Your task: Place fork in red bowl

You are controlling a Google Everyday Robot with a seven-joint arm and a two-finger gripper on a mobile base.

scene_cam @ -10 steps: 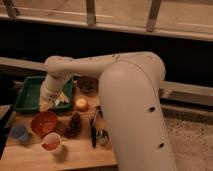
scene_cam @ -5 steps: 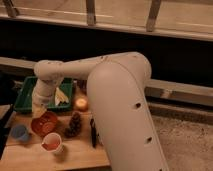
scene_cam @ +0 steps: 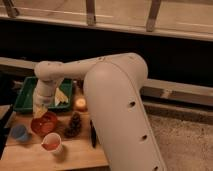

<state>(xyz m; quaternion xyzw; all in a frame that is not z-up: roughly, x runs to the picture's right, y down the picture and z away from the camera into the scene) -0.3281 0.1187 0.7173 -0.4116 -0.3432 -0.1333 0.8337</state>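
A smooth, rounded off-white arm with small dark holes ends in a pale claw (scene_cam: 40, 111).

My gripper (scene_cam: 40, 111) hangs just above the red bowl's (scene_cam: 44, 125) far-left rim. Around that bowl: blue cup (scene_cam: 20, 133) left, white cup (scene_cam: 52, 142) in front, pinecone (scene_cam: 74, 125) right, green tray (scene_cam: 25, 97) behind; bare desk (scene_cam: 80, 155) lies front-right

Dim, warm, blurry; gripper (scene_cam: 41, 111) above bowl.
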